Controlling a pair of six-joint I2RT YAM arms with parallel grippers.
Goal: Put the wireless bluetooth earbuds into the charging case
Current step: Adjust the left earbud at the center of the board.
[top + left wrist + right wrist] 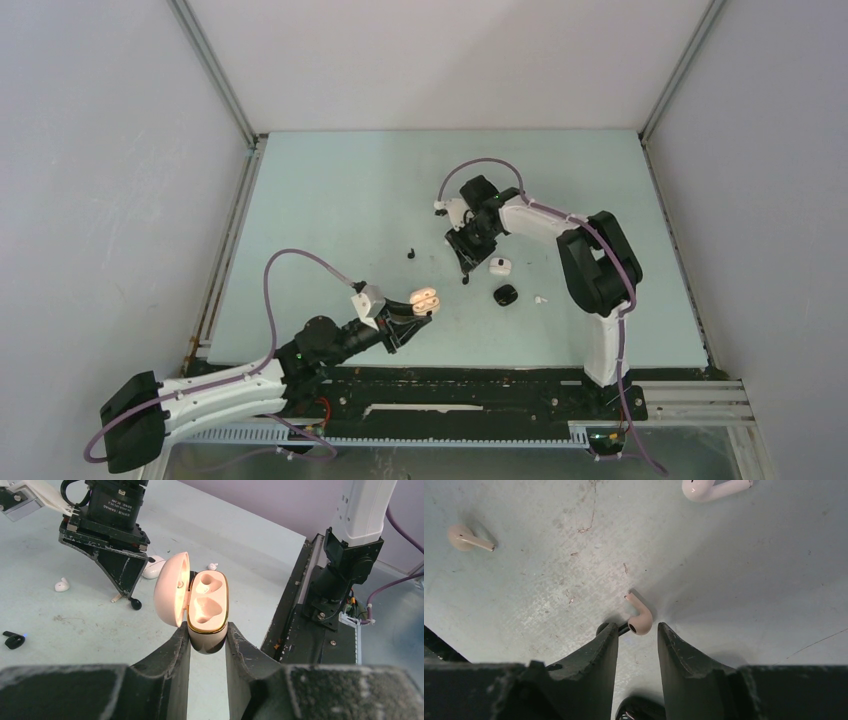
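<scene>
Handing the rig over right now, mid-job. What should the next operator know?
Left end effector: shut on the open cream case, both wells empty.
Right end effector: open, tips at the table either side of a cream earbud, not lifted.
Second cream earbud lies loose on the table.
Done: case held open. Left: grasp and seat both buds.

Bright, even light, soft shadows on the table (744, 570), wrist-view foregrounds slightly blurred
</scene>
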